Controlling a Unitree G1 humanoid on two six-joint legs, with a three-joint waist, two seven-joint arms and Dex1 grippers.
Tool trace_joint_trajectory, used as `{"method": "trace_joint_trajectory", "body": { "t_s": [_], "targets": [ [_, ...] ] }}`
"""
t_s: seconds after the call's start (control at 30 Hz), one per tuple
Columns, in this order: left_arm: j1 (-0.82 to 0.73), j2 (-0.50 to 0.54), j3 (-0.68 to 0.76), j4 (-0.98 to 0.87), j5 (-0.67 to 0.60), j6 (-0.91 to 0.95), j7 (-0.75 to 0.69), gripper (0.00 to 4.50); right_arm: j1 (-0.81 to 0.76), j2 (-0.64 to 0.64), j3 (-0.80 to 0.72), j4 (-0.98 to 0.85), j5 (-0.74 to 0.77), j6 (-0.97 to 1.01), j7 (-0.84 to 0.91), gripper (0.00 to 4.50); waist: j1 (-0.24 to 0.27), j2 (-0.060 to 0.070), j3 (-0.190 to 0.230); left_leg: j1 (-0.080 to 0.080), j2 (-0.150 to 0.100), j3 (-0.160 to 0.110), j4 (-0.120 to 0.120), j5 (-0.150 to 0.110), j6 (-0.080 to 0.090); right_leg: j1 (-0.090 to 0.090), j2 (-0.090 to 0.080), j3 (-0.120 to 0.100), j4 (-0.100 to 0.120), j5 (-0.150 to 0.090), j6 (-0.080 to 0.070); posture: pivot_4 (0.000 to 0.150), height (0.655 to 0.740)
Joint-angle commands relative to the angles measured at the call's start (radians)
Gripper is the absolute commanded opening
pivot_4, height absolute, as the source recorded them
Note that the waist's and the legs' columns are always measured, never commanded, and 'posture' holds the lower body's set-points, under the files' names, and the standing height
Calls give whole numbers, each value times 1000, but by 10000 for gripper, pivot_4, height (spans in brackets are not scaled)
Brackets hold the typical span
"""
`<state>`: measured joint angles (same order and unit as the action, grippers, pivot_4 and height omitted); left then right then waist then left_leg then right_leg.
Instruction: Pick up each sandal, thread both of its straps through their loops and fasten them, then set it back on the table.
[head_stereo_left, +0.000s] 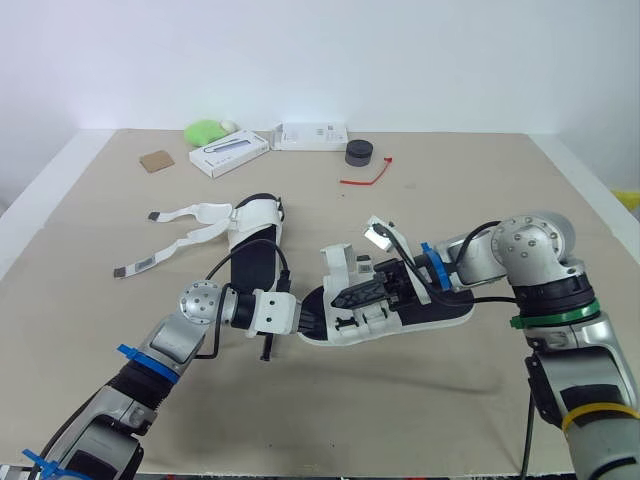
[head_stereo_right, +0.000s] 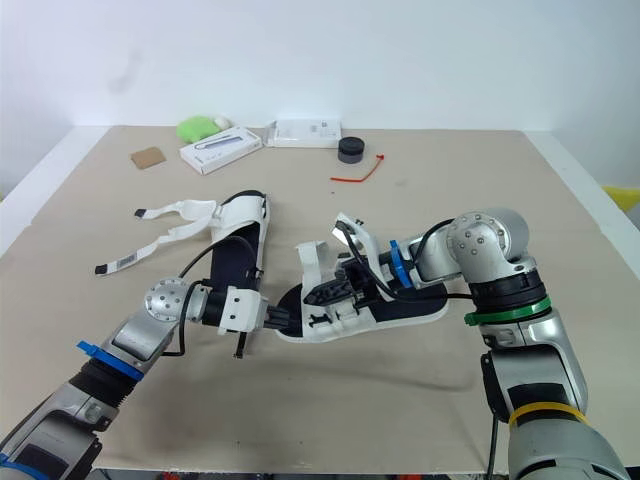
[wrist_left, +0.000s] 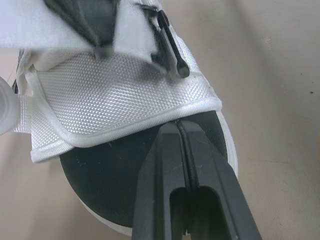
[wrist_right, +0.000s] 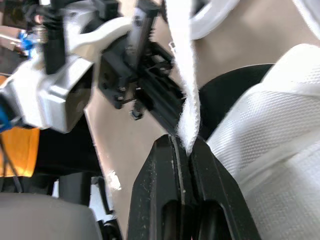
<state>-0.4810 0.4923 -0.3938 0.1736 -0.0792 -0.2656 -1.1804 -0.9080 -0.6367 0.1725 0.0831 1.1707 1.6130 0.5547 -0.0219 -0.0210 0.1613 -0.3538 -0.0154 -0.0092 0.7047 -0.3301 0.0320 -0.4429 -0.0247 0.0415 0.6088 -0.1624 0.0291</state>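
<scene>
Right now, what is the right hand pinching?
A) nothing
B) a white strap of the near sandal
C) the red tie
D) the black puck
B: the right wrist view shows the right hand shut on the white strap of the near sandal.

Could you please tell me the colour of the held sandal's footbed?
Black; the white-strapped sandal's footbed shows best in the left wrist view.

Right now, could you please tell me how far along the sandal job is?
Nothing looks fastened yet. In hand: the near sandal, with the left pincer shut and empty on top of one end and the right pincer pinching a white strap, not visibly threaded. Left: both its straps, then the far sandal, whose loose straps lie splayed on the table.
</scene>
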Motion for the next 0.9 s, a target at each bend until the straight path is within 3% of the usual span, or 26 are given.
{"method": "trace_joint_trajectory", "body": {
  "t_s": [0.03, 0.9],
  "targets": [
    [27, 14, -38, 51, 62, 21, -7, 0, -26, -9, -17, -11, 62, 1, -20, 703, 0, 0, 0, 0, 0, 0, 0, 0, 0, 0, 0, 0, 0, 0, 0, 1500, 7400],
    [25, 15, -36, 56, 63, 22, -7, 0, 7, -24, 7, 48, 241, 1, -211, 703, 0, 0, 0, 0, 0, 0, 0, 0, 0, 0, 0, 0, 0, 0, 1, 1500, 7400]
  ]
}}
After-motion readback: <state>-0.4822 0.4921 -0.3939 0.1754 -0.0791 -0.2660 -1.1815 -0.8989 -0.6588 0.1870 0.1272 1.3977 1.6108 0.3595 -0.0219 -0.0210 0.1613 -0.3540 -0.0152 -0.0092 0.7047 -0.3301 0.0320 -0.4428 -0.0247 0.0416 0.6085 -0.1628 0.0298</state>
